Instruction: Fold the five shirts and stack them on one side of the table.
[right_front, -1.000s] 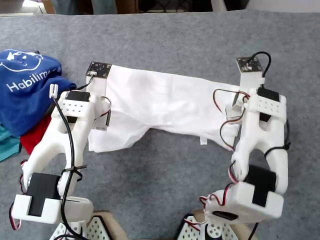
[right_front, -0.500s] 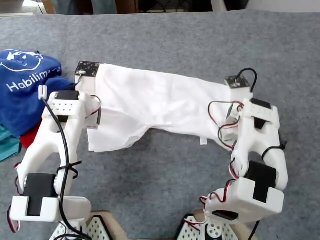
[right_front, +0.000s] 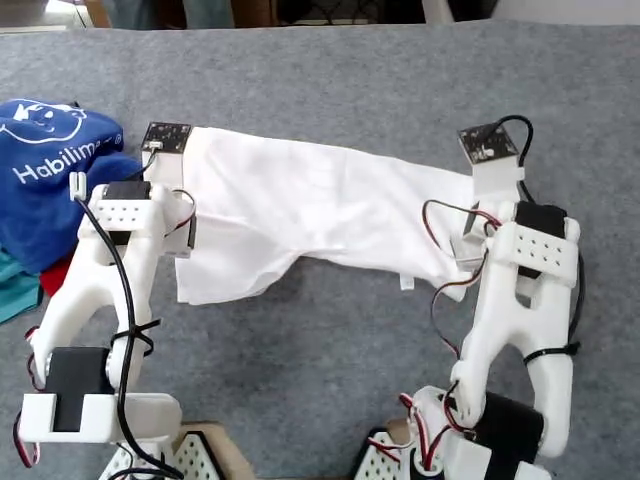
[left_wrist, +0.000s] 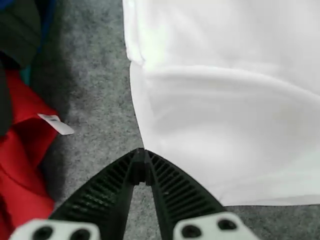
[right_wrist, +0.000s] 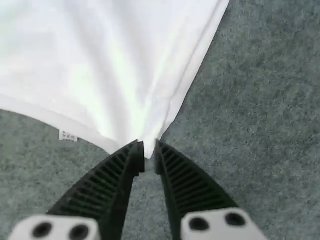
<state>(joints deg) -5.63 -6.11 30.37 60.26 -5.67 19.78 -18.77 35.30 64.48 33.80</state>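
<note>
While both arms sit over the ends of the white shirt (right_front: 320, 215), the garment lies stretched across the middle of the grey felt-covered table (right_front: 400, 70), partly folded into a long band that runs from beside the left arm to beside the right. A wide strip of grey felt lies between the shirt's far edge and the table's far edge, and another stretch of felt lies between the shirt's near edge and the arm bases. Past the right arm the felt carries on to the picture's side.

At the table's left edge sits a heap of other shirts: a blue shirt (right_front: 50, 165) on top, a red shirt (right_front: 62, 275) under it and a teal shirt (right_front: 14, 292) at the very margin. The heap is near the white shirt's left end but apart from it, with a strip of grey felt between them in the left wrist view, where a small white tag (left_wrist: 56, 124) sticks out of the red cloth.

The left gripper (left_wrist: 141, 159) has its jaws pressed together at the white shirt's side edge, and the hem runs right into the tips. The right gripper (right_wrist: 148, 150) is closed to a narrow slit, over a bunched corner of the white fabric, with a small label (right_wrist: 67, 135) on the hem just beside it.
</note>
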